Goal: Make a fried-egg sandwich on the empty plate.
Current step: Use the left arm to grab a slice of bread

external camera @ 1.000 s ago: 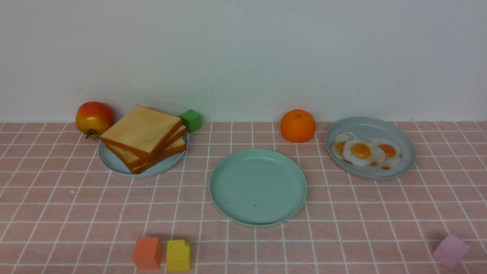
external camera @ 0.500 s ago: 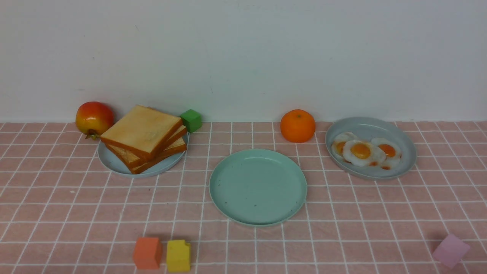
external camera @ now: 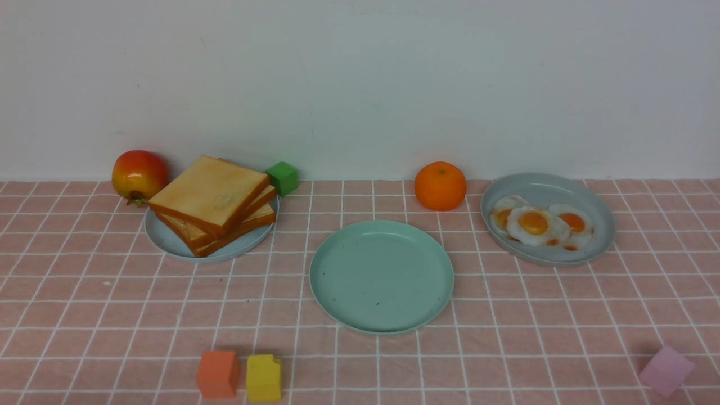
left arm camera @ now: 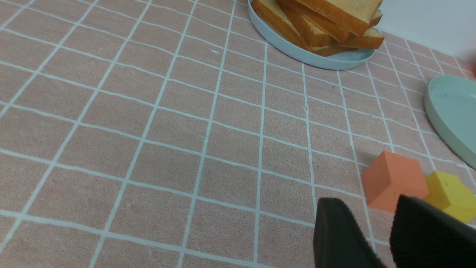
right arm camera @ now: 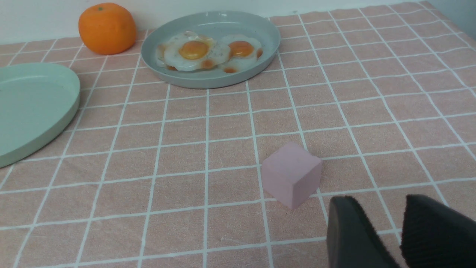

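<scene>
Your left gripper (left arm camera: pixel 372 208) and right gripper (right arm camera: pixel 379 204) show slightly parted fingers pinching nothing. You'll find the round, shallow mint-green plate (external camera: pixel 381 275), dotted with dark specks, lying empty between the stacked golden toast slices (external camera: pixel 211 205) and the white, orange-yolked fried eggs (external camera: pixel 534 225).

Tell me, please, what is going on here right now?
Nothing is being handled yet. The mint-green plate sits empty in the middle, with the toast stack on a blue-grey plate on the robot's left and the fried eggs on a second blue-grey plate on its right. The left hand hovers open by the orange block, the right hand by the pink block; both hold nothing.
</scene>
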`<action>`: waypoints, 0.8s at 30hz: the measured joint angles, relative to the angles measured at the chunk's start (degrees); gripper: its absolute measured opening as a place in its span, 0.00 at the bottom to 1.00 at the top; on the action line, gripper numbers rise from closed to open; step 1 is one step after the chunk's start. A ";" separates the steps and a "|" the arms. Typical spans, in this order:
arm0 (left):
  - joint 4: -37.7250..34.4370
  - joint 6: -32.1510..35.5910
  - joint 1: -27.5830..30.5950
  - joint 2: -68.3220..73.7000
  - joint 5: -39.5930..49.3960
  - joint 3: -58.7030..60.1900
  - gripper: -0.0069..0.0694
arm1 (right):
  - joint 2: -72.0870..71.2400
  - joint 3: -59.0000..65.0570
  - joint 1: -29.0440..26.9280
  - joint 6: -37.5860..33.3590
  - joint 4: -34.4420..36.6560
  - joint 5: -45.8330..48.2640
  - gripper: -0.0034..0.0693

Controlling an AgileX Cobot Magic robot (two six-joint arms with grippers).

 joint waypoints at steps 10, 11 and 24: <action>-0.07 0.00 0.00 0.00 -0.28 0.00 0.40 | 0.00 0.00 0.00 0.00 0.00 0.00 0.38; -0.21 -0.14 0.00 0.00 -0.52 0.00 0.40 | 0.00 0.00 0.00 0.00 0.00 0.00 0.38; -29.93 -15.28 0.00 0.00 -24.28 -0.19 0.39 | 0.00 0.00 0.00 0.00 0.00 0.00 0.38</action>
